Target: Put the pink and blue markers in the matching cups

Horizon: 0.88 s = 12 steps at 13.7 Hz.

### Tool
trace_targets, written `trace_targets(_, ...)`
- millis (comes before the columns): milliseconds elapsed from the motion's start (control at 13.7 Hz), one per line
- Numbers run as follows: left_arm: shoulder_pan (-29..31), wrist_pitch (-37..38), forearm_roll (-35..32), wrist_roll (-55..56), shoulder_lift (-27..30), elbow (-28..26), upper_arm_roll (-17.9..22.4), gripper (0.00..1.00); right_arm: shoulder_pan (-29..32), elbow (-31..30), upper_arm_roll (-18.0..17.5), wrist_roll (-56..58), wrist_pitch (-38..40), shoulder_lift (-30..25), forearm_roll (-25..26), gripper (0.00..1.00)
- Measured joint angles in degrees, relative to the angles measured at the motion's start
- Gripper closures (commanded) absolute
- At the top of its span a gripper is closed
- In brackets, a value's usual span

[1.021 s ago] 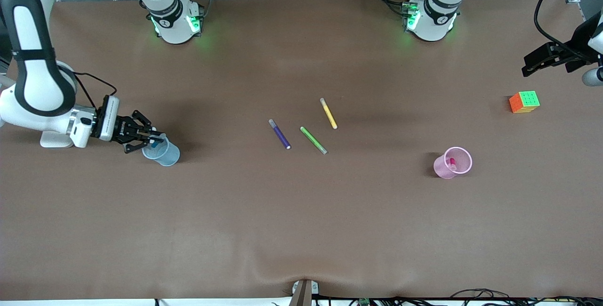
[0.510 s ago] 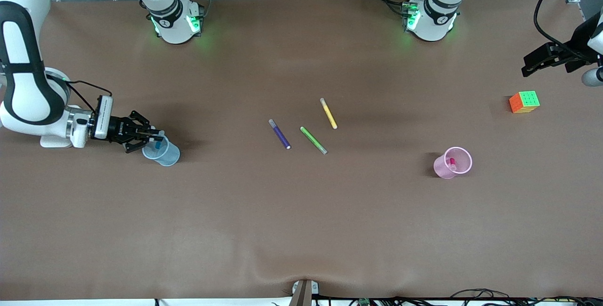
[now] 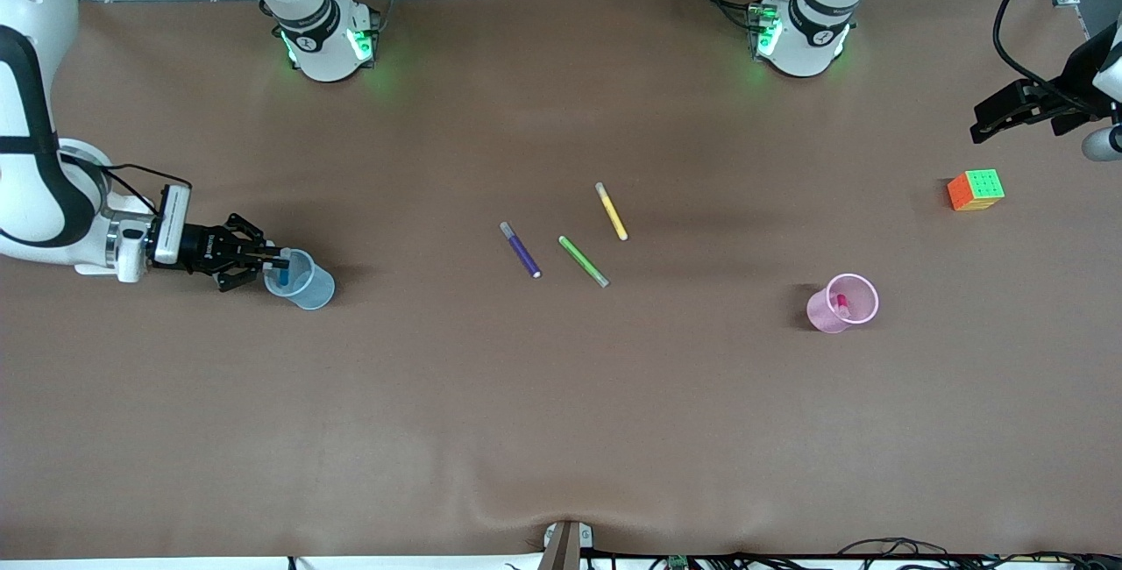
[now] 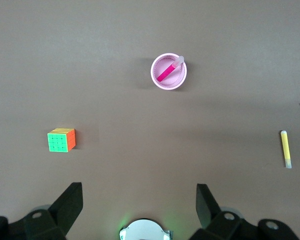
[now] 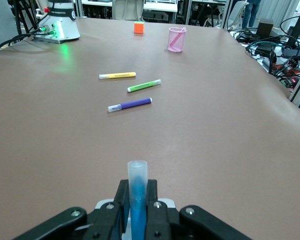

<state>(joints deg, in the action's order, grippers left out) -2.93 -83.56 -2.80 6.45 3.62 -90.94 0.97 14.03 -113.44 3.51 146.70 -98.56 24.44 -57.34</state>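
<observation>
Fingers of the right gripper pinch the blue marker over the blue cup, the pink marker sits in its pink cup, and the left gripper waits, spread wide.

Purple marker, green marker, yellow marker mid-table, colourful puzzle cube, apparently orange-sided
</observation>
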Motion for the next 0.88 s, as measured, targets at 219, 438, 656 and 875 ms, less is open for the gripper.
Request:
trace_targets(219,0.0,0.0,0.0,0.0,0.0,0.0,0.0,0.0,0.0,1.0,0.0,0.3,0.3,1.6,0.0,0.0)
trace_targets(438,0.0,0.0,0.0,0.0,0.0,0.0,0.0,0.0,0.8,1.7,0.0,0.2,1.9,1.7,-0.1,0.0)
trace_targets(656,0.0,0.0,0.0,0.0,0.0,0.0,0.0,0.0,1.9,3.7,0.0,-4.7,3.7,1.3,-0.1,0.0)
trace_targets(875,0.0,0.0,0.0,0.0,0.0,0.0,0.0,0.0,1.8,6.2,-0.2,-15.1,3.7,-1.5,0.8,0.0)
